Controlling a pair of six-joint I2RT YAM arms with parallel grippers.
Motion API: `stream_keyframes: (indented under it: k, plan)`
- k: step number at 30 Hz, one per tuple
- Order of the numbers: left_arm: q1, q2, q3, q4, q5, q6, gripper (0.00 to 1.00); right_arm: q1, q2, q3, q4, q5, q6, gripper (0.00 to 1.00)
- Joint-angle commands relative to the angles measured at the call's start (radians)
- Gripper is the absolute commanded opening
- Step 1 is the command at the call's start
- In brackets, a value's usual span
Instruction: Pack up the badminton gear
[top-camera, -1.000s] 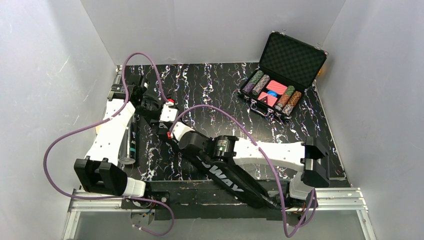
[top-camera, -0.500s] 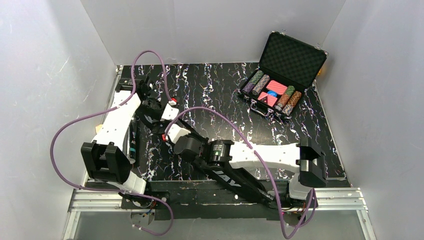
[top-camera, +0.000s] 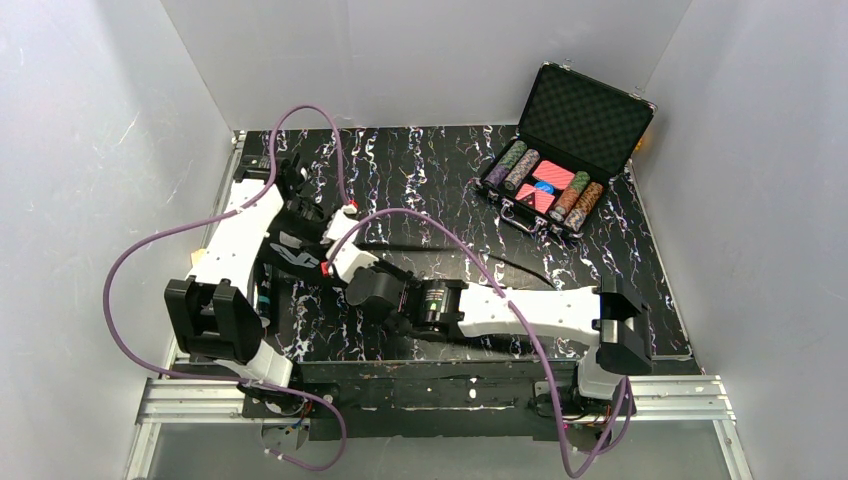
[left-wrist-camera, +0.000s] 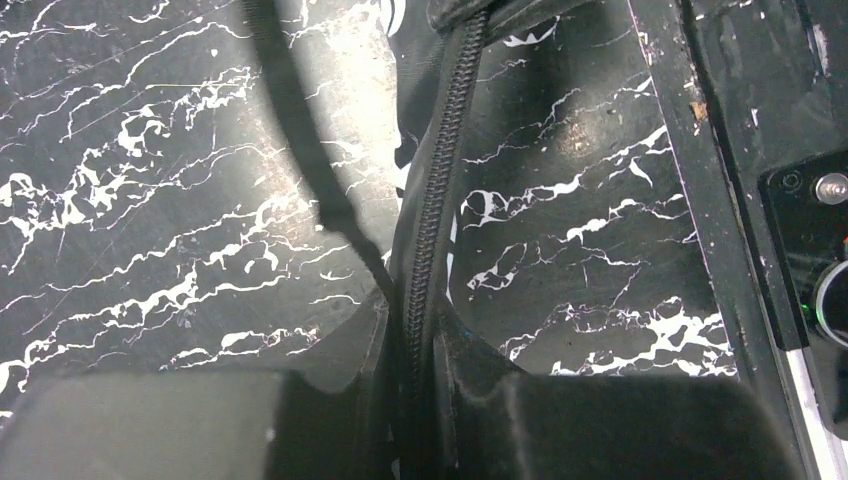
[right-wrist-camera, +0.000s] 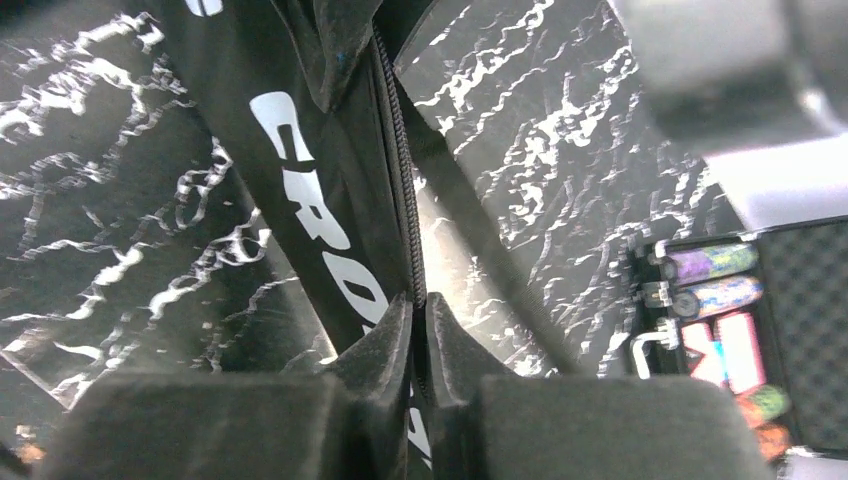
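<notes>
The black racket bag (top-camera: 288, 258) is bunched up at the left of the table, held between both arms. My left gripper (top-camera: 298, 238) is shut on the bag's zipper edge (left-wrist-camera: 428, 200); in the left wrist view the gripper (left-wrist-camera: 418, 330) pinches the seam between its pads. My right gripper (top-camera: 326, 256) is shut on the same zipper seam, and in the right wrist view the gripper (right-wrist-camera: 420, 310) sits just below the white lettering (right-wrist-camera: 310, 200). A clear tube (top-camera: 263, 292) lies under the left arm. The bag's thin strap (top-camera: 500, 264) trails right. No rackets or shuttlecocks show.
An open black case with coloured poker chips (top-camera: 560, 180) stands at the back right, also at the right edge of the right wrist view (right-wrist-camera: 730, 300). White walls close in the table on three sides. The table's left rail (left-wrist-camera: 760, 200) is near my left gripper.
The bag lay stretched towards the near edge. It is now gathered up at the left. My left gripper went from open to shut on the zipper edge. The right arm stayed about where it was, still holding the bag.
</notes>
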Motion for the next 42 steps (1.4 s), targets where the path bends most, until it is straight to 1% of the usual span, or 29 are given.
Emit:
stream_keyframes:
  k: [1, 3, 5, 8, 11, 12, 14, 16, 19, 23, 28, 33, 37, 42]
  plan:
    - [-0.012, -0.044, -0.02, -0.031, -0.007, -0.003, 0.0, -0.028, -0.082, 0.036, 0.053, -0.019, 0.141, 0.24]
    - [-0.011, -0.066, -0.046, -0.002, -0.021, -0.013, 0.0, -0.059, -0.156, -0.055, 0.048, -0.088, 0.182, 0.37]
    - [-0.012, -0.098, -0.082, 0.057, -0.016, -0.043, 0.0, -0.111, -0.256, -0.146, 0.046, -0.194, 0.227, 0.43]
    - [-0.012, -0.151, -0.14, 0.177, -0.016, -0.13, 0.0, -0.198, -0.401, -0.258, 0.023, -0.304, 0.326, 0.47]
    - [-0.012, -0.206, -0.186, 0.239, -0.013, -0.162, 0.0, -0.329, -0.501, -0.318, -0.06, -0.438, 0.504, 0.51]
    - [-0.012, -0.229, -0.207, 0.258, -0.008, -0.169, 0.0, -0.374, -0.523, -0.331, -0.088, -0.513, 0.56, 0.52]
    - [-0.013, -0.274, -0.249, 0.303, -0.003, -0.179, 0.0, -0.429, -0.547, -0.373, -0.088, -0.596, 0.678, 0.54]
    - [-0.014, -0.31, -0.292, 0.333, -0.003, -0.182, 0.0, -0.464, -0.564, -0.421, -0.027, -0.68, 0.769, 0.56]
    - [-0.015, -0.336, -0.318, 0.332, -0.011, -0.167, 0.0, -0.493, -0.563, -0.478, 0.06, -0.729, 0.845, 0.58]
    - [-0.018, -0.358, -0.337, 0.342, -0.029, -0.162, 0.0, -0.571, -0.508, -0.474, 0.081, -0.897, 0.912, 0.59]
    - [-0.026, -0.367, -0.353, 0.353, -0.031, -0.171, 0.0, -0.602, -0.48, -0.49, 0.118, -0.998, 0.979, 0.61]
    - [-0.046, -0.372, -0.366, 0.357, -0.041, -0.179, 0.0, -0.616, -0.438, -0.532, 0.188, -1.051, 1.071, 0.64]
    - [-0.05, -0.376, -0.372, 0.358, -0.049, -0.187, 0.0, -0.616, -0.406, -0.536, 0.195, -1.066, 1.089, 0.66]
    - [-0.051, -0.371, -0.372, 0.355, -0.059, -0.188, 0.0, -0.616, -0.397, -0.539, 0.218, -1.081, 1.106, 0.65]
